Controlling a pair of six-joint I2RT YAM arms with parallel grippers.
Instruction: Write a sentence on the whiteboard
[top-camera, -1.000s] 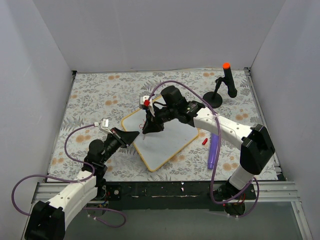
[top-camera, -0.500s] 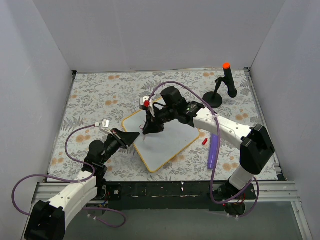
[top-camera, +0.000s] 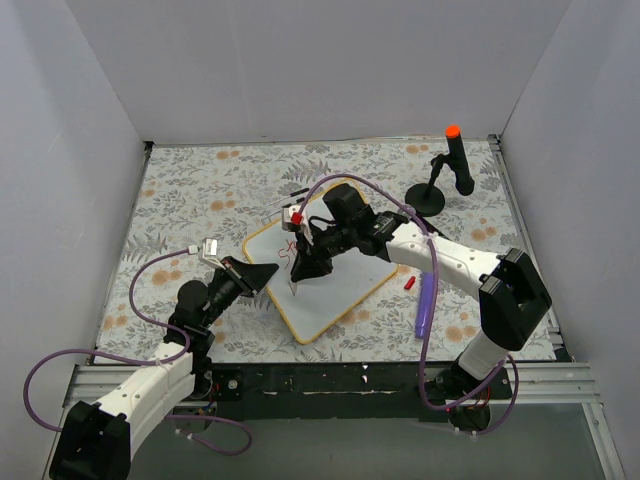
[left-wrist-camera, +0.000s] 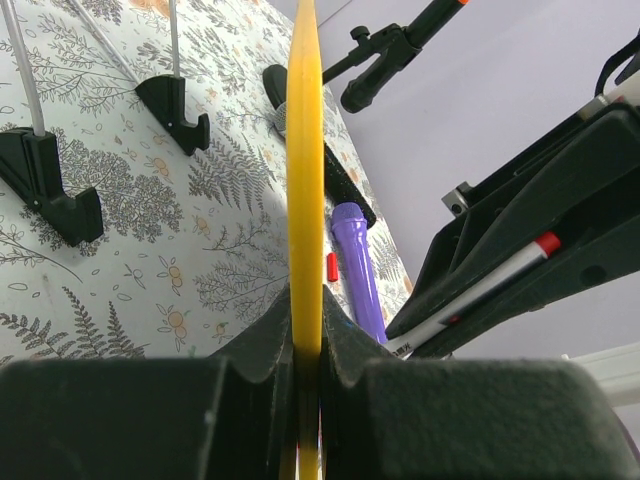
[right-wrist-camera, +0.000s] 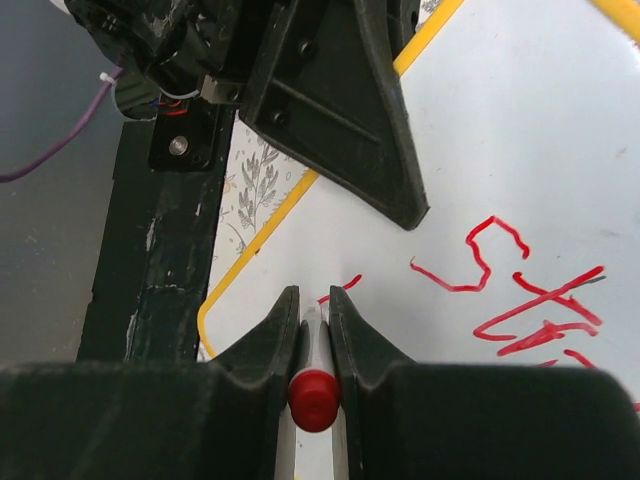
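Where white walls (top-camera: 300, 70) enclose, floral tablecloth (top-camera: 190, 190), whiteboard (top-camera: 338, 290).

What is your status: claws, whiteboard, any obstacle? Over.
Left claw shut on whiteboard edge. Right claw shut on red marker, tip on board. Sentence begun, few red strokes. Nothing blocks the marker.

The left arm (top-camera: 150, 385) reaches forward, left fingers (left-wrist-camera: 150, 410) pinched shut; right arm (top-camera: 450, 258) bends inward, right fingers (right-wrist-camera: 262, 335) clamped.

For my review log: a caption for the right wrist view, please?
Right pincer holds a red marker to the whiteboard beside red strokes; left pincer clamps its edge.
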